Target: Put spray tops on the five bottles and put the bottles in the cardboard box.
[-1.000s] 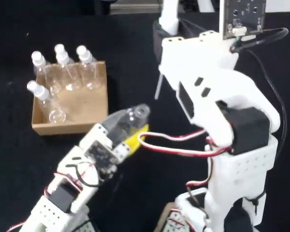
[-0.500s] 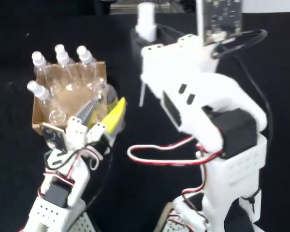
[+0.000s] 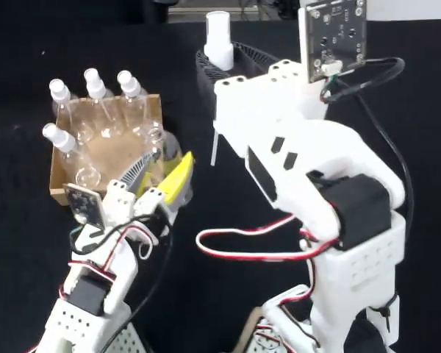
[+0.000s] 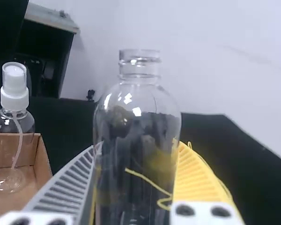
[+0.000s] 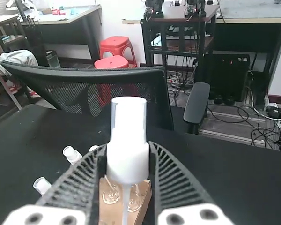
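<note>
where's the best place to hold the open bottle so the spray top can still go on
Grip the open bottle around its wide body, from the side, as the left gripper does. Its narrow threaded neck points up, clear of the fingers and free for the spray top.

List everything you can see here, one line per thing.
cardboard box: one, brown, on the table's far left
capped bottles: four, clear with white spray tops, upright in the box
open bottle: one, clear, upright in the left pincer at the box's near right corner
spray top: one, white, in the right pincer
table: one, black
mesh chair: one, black, behind the table
stools: two, red, behind the chair
left pincer: grey and yellow
right pincer: black
</note>
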Tool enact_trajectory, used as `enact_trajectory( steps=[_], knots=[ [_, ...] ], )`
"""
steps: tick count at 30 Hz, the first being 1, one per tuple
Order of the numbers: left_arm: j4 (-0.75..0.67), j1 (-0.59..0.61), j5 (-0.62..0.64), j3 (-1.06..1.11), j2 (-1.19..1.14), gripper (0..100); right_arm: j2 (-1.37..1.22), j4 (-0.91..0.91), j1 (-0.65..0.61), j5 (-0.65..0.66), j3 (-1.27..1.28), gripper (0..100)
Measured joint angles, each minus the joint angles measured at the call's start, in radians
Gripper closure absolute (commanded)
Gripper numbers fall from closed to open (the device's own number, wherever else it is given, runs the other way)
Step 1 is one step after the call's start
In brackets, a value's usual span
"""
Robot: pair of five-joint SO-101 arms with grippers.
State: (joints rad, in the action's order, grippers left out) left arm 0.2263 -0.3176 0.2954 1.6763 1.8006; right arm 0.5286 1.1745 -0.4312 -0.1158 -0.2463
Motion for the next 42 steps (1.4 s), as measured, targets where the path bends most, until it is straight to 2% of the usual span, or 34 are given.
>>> enact_trajectory(
  steps=[6, 9, 17, 21, 28, 42],
  knots=[
    [0.020, -0.100, -0.249, 0.000, 0.000, 97, 0.000, -0.083, 0.000, 0.000, 0.071, 98.7],
    [0.020, -0.147, -0.310, 0.000, 0.000, 97, 0.000, -0.101, 0.000, 0.000, 0.072, 98.7],
    [0.020, -0.190, -0.324, 0.000, 0.000, 97, 0.000, -0.124, 0.008, 0.000, 0.072, 98.7],
    [-0.012, -0.199, -0.324, 0.000, 0.003, 97, 0.000, -0.144, 0.101, 0.000, 0.072, 98.7],
    [-0.035, -0.318, -0.331, 0.000, 0.005, 97, 0.000, -0.163, 0.184, 0.000, 0.072, 98.7],
    [-0.044, -0.342, -0.333, 0.000, 0.005, 97, 0.068, -0.103, 0.178, 0.000, 0.074, 98.7]
  ],
)
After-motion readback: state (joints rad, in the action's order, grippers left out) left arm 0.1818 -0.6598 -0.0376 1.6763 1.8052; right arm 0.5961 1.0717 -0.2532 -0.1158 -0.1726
